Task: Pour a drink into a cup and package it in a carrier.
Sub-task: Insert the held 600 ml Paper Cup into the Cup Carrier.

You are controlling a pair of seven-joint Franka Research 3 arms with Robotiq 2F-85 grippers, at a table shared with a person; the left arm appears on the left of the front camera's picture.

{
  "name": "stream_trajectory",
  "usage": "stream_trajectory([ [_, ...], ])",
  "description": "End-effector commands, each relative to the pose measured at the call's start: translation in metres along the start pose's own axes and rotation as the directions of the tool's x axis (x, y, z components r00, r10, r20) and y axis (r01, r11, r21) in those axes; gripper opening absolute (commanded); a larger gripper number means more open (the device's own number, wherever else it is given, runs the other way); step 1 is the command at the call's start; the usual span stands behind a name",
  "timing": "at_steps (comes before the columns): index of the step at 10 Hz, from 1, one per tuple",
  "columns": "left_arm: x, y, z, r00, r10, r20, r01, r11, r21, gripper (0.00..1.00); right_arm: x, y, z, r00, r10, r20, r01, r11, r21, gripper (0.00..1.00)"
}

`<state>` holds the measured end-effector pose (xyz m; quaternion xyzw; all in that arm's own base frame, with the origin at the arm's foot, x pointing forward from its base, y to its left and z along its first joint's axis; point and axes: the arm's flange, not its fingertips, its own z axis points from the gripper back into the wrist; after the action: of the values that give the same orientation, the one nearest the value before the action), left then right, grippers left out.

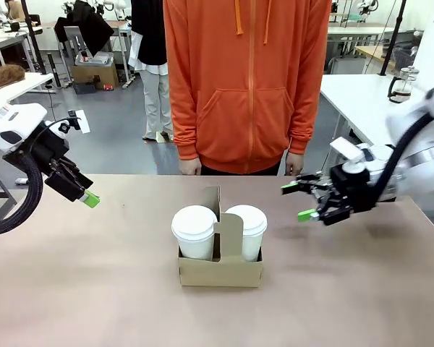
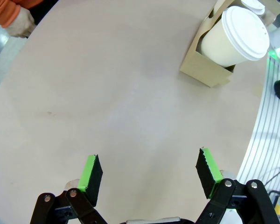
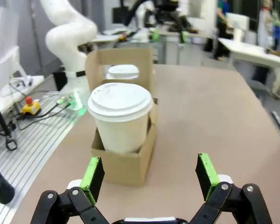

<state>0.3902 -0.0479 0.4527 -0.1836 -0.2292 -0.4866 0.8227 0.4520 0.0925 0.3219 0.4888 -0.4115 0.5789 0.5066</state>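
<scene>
A pale brown bench (image 1: 94, 289) stands on a grey floor (image 1: 123, 130) in a bright workroom, with white tables (image 1: 362, 94) behind to the right and a cardboard box (image 1: 94, 72) on the floor at far left.

The carrier (image 1: 220, 271) is plain brown cardboard. Both cups (image 1: 194, 233) in it are white with white lids. The surface (image 1: 94, 289) is a pale, even pinkish beige. Each pincer, left (image 1: 87, 196) and right (image 1: 299, 200), is black with bright green pads. The person's hoodie (image 1: 246, 79) is orange; its drawstrings look orange too.
</scene>
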Motion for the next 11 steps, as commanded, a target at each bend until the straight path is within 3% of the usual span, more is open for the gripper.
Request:
stream_trajectory([
  [1,0.002,0.000,0.000,1.000,0.013,0.008,-0.013,1.000,-0.010,1.00,0.032,0.032,0.049,0.989,-0.134,-0.068,0.121,0.979,-0.164,1.00],
  [5,0.002,0.000,0.000,1.000,0.013,0.008,-0.013,1.000,-0.010,1.00,0.037,0.071,0.119,0.968,-0.229,-0.100,0.172,0.899,-0.402,1.00],
  [8,0.002,0.000,0.000,1.000,0.013,0.008,-0.013,1.000,-0.010,1.00,0.032,0.075,0.119,0.968,-0.234,-0.094,0.168,0.876,-0.452,1.00],
  [11,0.002,0.000,0.000,1.000,0.013,0.008,-0.013,1.000,-0.010,1.00,0.031,0.073,0.129,0.973,-0.211,-0.095,0.154,0.896,-0.416,1.00],
])
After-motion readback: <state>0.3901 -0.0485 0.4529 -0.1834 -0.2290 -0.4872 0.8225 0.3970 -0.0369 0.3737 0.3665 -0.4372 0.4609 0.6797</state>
